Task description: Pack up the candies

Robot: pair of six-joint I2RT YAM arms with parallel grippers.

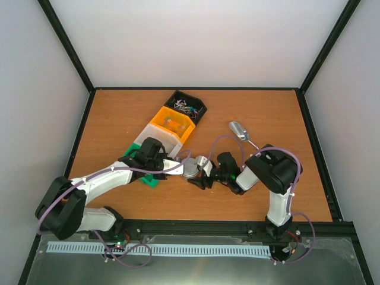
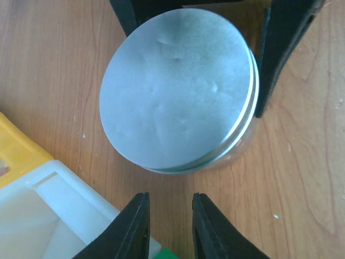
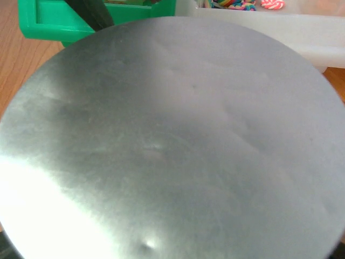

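Beside bins (image 1: 157, 120) of candies (image 1: 185, 108), right jaws grip the jar (image 2: 178, 89) — left jaws ajar, empty.

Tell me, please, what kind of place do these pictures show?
Probably a robot test cell in a laboratory. A wooden table is closed in by plain white walls, a left arm and a right arm are mounted at its near edge, and small coloured bins stand in a row on it.

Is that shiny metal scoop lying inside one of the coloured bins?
No, the scoop lies on the bare wooden table, off to the right of the bins and apart from them.
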